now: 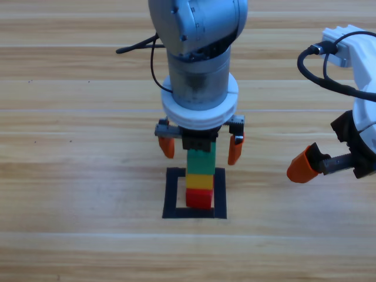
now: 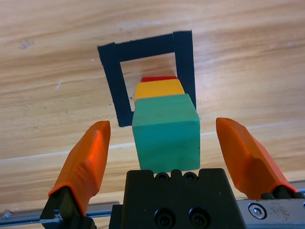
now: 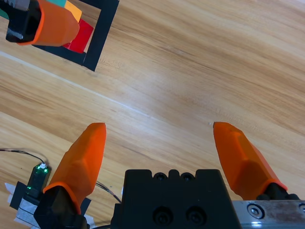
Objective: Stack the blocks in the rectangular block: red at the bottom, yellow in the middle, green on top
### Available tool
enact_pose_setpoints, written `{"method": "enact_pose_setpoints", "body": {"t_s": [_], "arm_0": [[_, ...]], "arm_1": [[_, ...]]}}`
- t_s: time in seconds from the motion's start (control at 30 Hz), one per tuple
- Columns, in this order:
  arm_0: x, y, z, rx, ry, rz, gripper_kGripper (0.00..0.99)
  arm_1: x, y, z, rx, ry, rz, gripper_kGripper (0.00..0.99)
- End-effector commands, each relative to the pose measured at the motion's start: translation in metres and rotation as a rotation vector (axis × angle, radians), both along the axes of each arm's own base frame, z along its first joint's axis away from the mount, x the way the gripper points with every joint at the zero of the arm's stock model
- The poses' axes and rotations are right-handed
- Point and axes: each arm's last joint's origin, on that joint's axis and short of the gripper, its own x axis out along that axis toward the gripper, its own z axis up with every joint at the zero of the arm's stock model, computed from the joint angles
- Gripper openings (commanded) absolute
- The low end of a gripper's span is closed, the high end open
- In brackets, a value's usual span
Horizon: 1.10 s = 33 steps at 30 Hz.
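Lower centre of the high view: black tape square [image 1: 194, 192] on the wooden table [image 1: 70, 176]. Inside it stands a three-cube column, red cube [image 1: 199, 198] at the base, yellow cube [image 1: 200, 179] on it, green cube [image 1: 201, 158] on top. The column sits toward the square's right half.

Just above, centre frame: left gripper [image 1: 201, 147] over the stack, jaws spread, one orange finger on each side of the green cube and neither touching it. In the left wrist view the green cube [image 2: 166, 131] fills the gap between the jaws with clear air on both sides.

Judgement: order is right and the stack looks complete; the step in hand is withdrawal. Lift straight up along the column axis, keep the jaws wide, no sideways drift until the fingers clear the top cube; a brush there could topple all three.

Right edge, mid-height: right gripper [image 1: 305, 164] waits well apart, jaws spread, holding nothing.
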Motion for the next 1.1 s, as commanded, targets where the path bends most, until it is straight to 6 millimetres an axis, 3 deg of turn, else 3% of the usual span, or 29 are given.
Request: {"method": "enact_pose_setpoints", "body": {"t_s": [0.03,0.13,0.23,0.4,0.57,0.83,1.1], "arm_0": [[-0.022,0.01,0.053,-0.05,-0.139,0.013,0.95],[-0.044,0.028,0.082,-0.068,-0.213,0.034,0.95],[-0.065,0.046,0.093,-0.08,-0.259,0.048,0.951],[-0.096,0.084,0.088,-0.131,-0.299,0.047,0.976],[-0.125,0.123,0.06,-0.173,-0.321,0.034,0.99],[-0.133,0.138,0.052,-0.164,-0.32,0.031,0.99],[-0.133,0.138,0.052,-0.168,-0.327,0.02,0.99]], "arm_1": [[0.004,-0.007,0.009,0.037,-0.039,-0.029,0.99],[0.005,-0.007,0.007,0.037,-0.039,-0.031,0.99],[0.004,-0.007,0.007,0.037,-0.039,-0.031,0.99],[0.005,-0.007,0.007,0.036,-0.038,-0.031,0.99],[0.005,-0.007,0.007,0.037,-0.039,-0.033,0.99],[0.005,-0.007,0.007,0.037,-0.039,-0.033,0.99],[0.005,-0.007,0.007,0.037,-0.039,-0.033,0.99]]}}
